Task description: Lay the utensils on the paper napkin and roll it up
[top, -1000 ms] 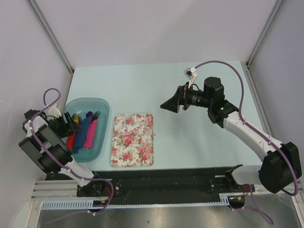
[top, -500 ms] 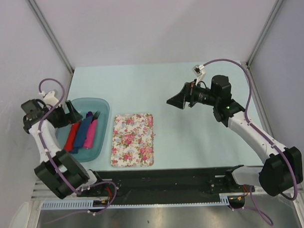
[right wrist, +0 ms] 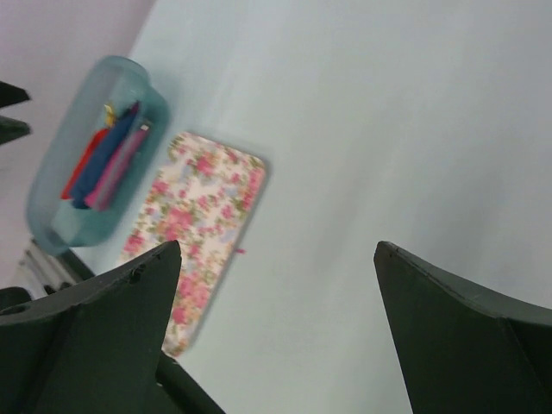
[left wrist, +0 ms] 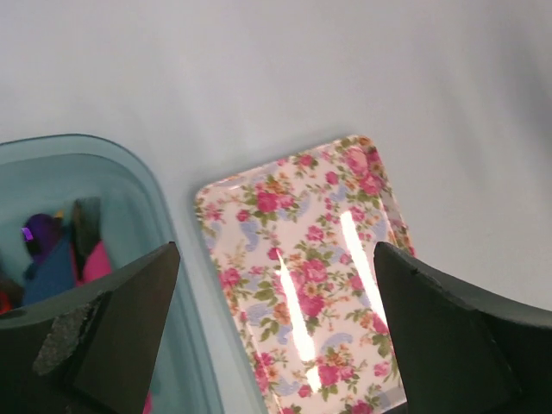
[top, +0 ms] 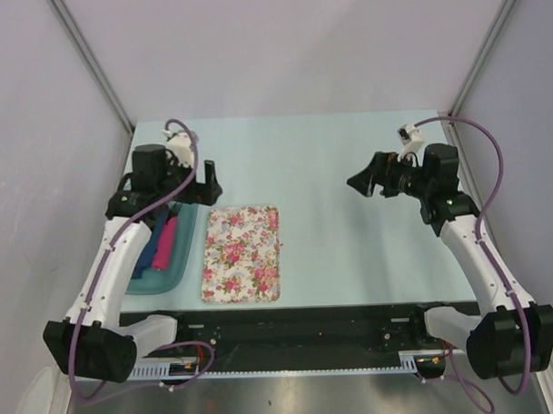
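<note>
overhead, poised above the far right corner of the teal bin, the left gripper, fingers spread wide with nothing between them. well apart from it, over the right side of the pale table, the right gripper, likewise splayed and empty, aimed leftward toward the middle. inside the bin, side by side along its length, chunky red, blue and pink pieces. tucked at their far ends, a glimpse of the shiny purple spoon and a speck of the gold-orange utensil, both in the bin and clear of either gripper. just beside the bin on its right, flat on the table, the pink-and-white floral mat, long side parallel to the bin.
</note>
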`<action>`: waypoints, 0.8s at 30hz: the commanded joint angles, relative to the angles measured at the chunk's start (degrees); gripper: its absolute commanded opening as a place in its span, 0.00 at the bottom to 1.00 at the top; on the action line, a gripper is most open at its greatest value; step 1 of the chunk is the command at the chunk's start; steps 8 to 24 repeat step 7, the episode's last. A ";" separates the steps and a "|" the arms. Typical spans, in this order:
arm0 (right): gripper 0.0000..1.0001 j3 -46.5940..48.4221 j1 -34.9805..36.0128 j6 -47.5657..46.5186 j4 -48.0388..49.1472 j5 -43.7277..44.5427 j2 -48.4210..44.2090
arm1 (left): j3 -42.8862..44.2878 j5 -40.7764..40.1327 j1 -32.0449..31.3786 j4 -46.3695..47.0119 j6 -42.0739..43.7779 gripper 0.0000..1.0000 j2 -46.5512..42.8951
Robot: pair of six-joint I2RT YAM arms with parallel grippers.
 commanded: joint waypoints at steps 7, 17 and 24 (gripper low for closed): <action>1.00 -5.46 -2.85 -16.23 -11.84 8.02 -9.36 | -7.06 -8.87 -9.07 4.10 -4.91 1.00 -0.74; 1.00 -5.46 -2.85 -16.23 -11.84 8.02 -9.36 | -7.06 -8.87 -9.07 4.10 -4.91 1.00 -0.74; 1.00 -5.46 -2.85 -16.23 -11.84 8.02 -9.36 | -7.06 -8.87 -9.07 4.10 -4.91 1.00 -0.74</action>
